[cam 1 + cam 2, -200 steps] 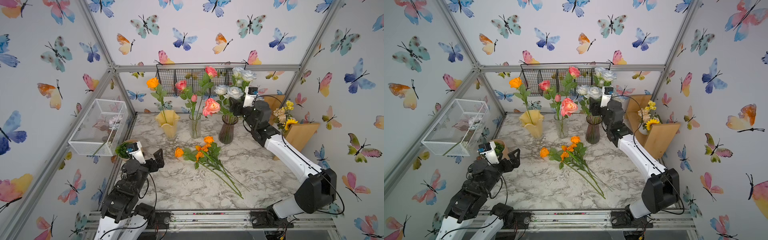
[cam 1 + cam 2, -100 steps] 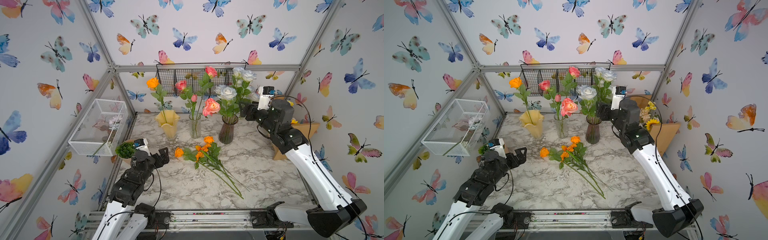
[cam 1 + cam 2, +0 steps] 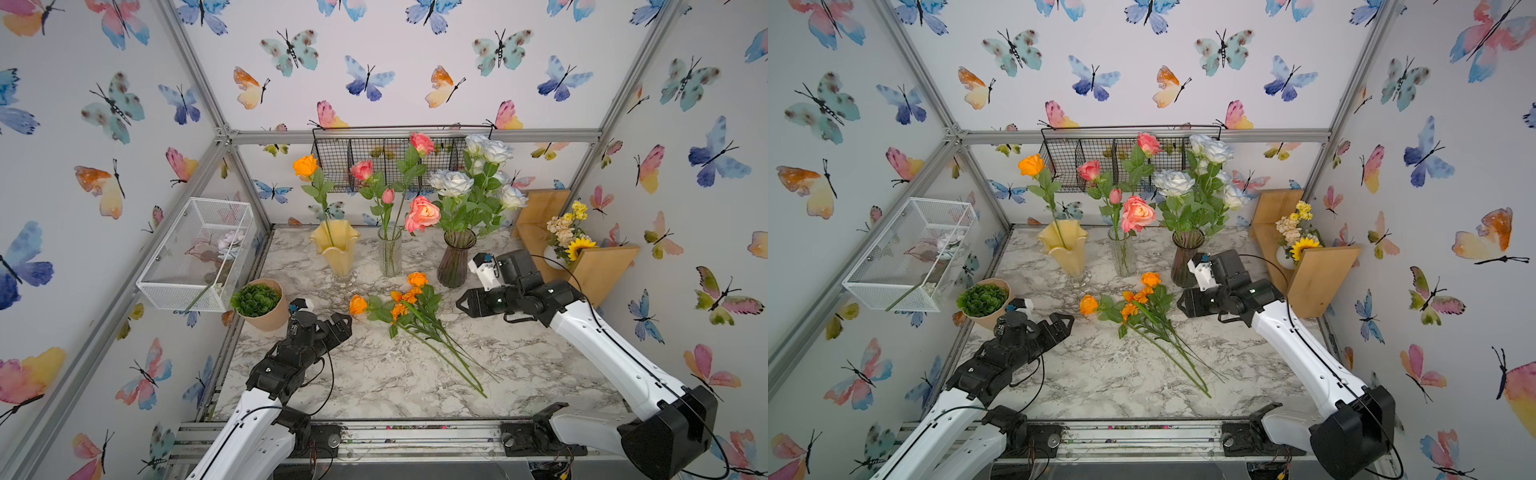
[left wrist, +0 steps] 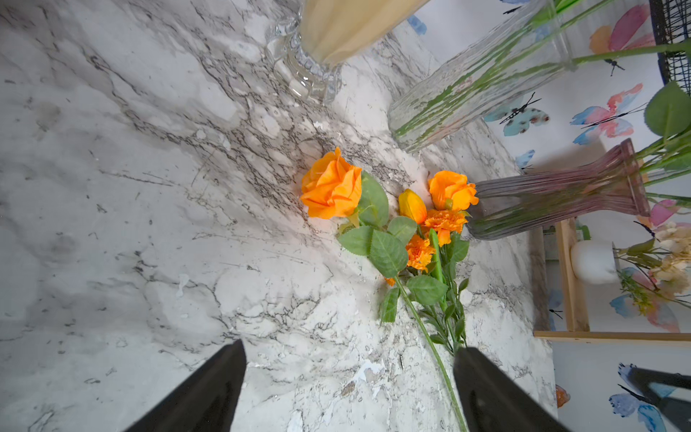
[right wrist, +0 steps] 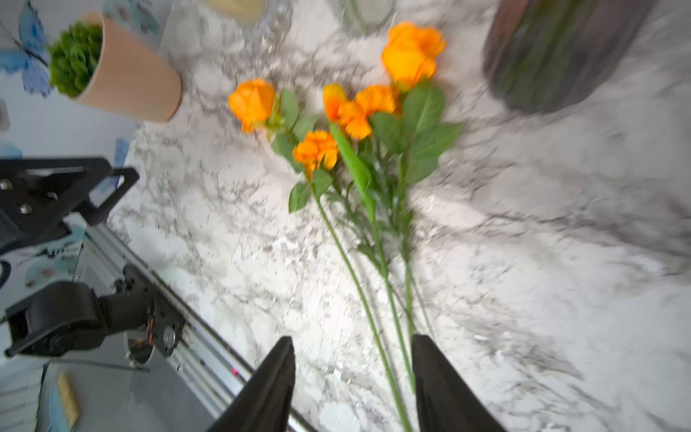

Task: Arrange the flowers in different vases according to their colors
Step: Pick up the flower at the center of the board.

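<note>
Orange flowers (image 3: 409, 299) lie loose in a bunch at the middle of the bench (image 3: 365, 382), blooms toward 11 o'clock and stems trailing toward 5 o'clock. By the look of it, these are what is left to sort. Along the 12 o'clock edge, in a row, the yellow vase (image 3: 337, 249) toward 11 o'clock holds a single orange rose (image 3: 305, 165). The clear vase (image 3: 390, 253) holds the pink flowers (image 3: 422, 214), and the purple vase (image 3: 456, 259) toward 1 o'clock holds the white roses (image 3: 455, 183). Pink and white look done; orange looks barely begun. The left end effector (image 3: 343, 326) hovers at the bunch's 9 o'clock, fingers spread wide and empty. The right end effector (image 3: 462, 304) hangs at its 3 o'clock, fingers partly apart, gripping nothing.
</note>
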You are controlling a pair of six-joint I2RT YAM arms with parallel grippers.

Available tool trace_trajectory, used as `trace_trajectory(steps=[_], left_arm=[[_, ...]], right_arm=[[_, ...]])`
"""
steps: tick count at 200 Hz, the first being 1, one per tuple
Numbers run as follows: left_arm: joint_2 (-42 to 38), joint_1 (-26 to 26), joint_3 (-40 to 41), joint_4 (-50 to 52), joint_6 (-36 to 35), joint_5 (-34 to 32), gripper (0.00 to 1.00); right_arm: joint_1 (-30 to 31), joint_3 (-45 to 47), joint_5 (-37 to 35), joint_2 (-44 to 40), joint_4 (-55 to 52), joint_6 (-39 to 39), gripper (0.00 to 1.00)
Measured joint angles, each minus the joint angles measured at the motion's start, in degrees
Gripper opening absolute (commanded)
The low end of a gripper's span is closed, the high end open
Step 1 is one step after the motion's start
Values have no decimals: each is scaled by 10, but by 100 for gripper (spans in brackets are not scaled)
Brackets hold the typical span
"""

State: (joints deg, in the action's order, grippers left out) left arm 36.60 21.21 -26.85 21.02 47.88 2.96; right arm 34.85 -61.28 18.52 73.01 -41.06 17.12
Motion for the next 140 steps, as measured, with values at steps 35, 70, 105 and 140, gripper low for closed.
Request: trace_trajectory(steps=[35, 70, 105, 140], left_arm=[[-32, 3, 31, -7, 19, 2, 93], [-45, 3, 54, -11, 29, 12, 99], [-45, 3, 65, -19, 33, 22, 99], [-45, 3, 71, -36, 34, 28, 99]], right_arm=[[79, 44, -10, 60, 41, 18, 48], [113, 55, -23, 111, 87, 30, 47], [113, 58, -33, 151, 118, 32, 45], [115, 59, -55, 187, 129, 28, 43]])
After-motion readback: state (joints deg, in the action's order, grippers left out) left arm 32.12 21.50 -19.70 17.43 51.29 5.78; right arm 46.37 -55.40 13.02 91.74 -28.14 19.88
